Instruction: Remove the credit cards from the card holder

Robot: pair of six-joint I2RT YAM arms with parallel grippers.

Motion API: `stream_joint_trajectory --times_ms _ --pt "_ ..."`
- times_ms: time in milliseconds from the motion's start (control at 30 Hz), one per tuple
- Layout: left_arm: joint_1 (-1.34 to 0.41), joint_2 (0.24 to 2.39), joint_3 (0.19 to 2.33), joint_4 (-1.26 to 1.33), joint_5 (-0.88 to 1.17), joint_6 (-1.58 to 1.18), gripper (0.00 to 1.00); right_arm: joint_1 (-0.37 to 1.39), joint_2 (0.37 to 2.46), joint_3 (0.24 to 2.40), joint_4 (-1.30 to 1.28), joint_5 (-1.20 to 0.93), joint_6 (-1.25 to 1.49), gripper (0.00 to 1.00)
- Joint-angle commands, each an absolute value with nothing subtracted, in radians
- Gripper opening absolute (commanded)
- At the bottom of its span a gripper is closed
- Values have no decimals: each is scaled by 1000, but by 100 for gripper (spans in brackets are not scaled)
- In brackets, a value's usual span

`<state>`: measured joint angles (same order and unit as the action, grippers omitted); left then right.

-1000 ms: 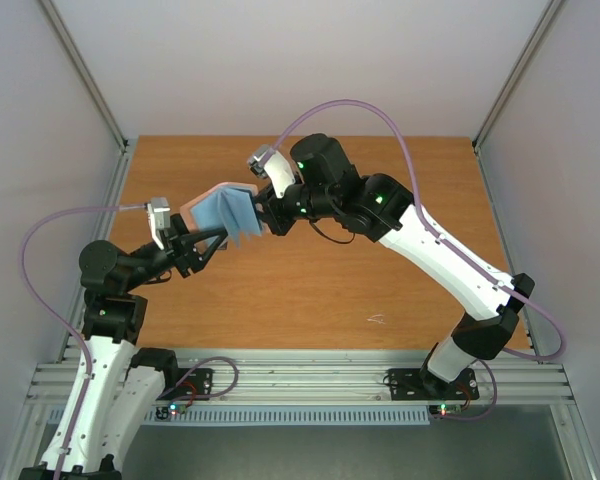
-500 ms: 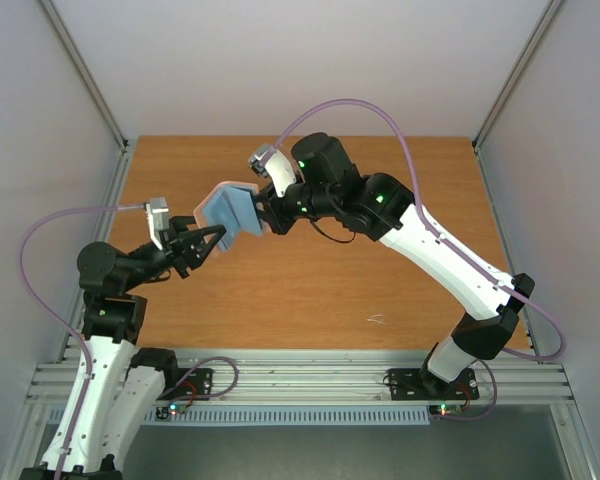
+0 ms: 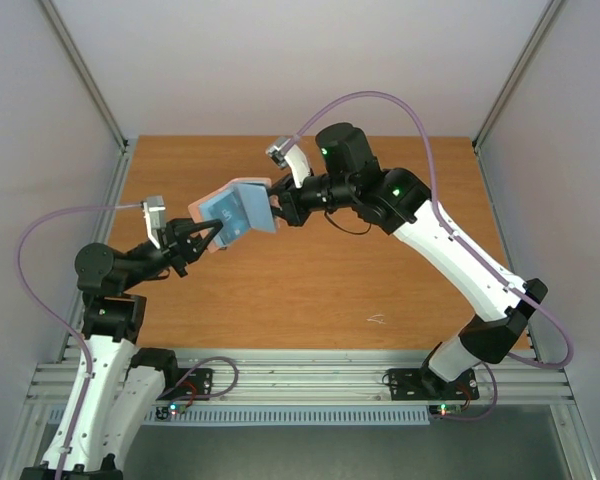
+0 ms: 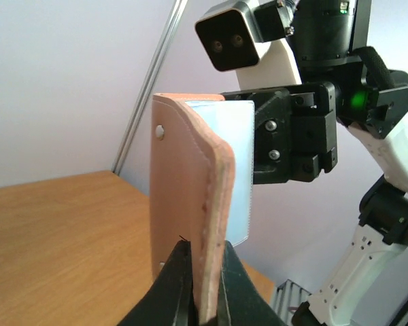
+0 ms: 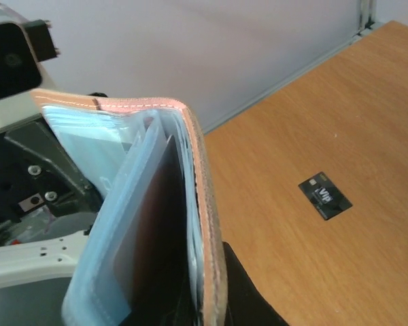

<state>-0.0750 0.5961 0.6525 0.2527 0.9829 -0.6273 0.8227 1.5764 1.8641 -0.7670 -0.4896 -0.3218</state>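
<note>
Card holder (image 3: 235, 212) aloft, upper centre of frame, open. Left end effector (image 4: 202, 275) pinched on its pink flap; right end effector (image 3: 278, 208) clamped on other flap. Black card (image 5: 324, 195) lies on bench (image 5: 381, 122).

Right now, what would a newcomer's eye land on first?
The pink folding card holder, light blue inside, hangs open in mid-air above the wooden table. The left gripper and the right gripper each clamp one flap. A dark grey-black card lies flat on the table.
</note>
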Motion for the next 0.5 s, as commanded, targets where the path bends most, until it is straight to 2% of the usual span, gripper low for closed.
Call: stream_joint_trajectory --times_ms 0,100,167,400,467 --pt "-81 585 666 327 1035 -641 0 796 1552 1842 -674 -572 -276 10" --pt "-81 582 677 235 957 -621 0 781 1551 1848 -709 -530 -292 46" --pt "-81 580 682 170 898 -592 0 762 1538 1846 -734 -499 -315 60" --pt "-81 575 688 92 844 -520 0 737 1524 1906 -911 -445 -455 98" --pt "-81 577 691 72 828 -504 0 746 1532 1922 -937 -417 -457 98"
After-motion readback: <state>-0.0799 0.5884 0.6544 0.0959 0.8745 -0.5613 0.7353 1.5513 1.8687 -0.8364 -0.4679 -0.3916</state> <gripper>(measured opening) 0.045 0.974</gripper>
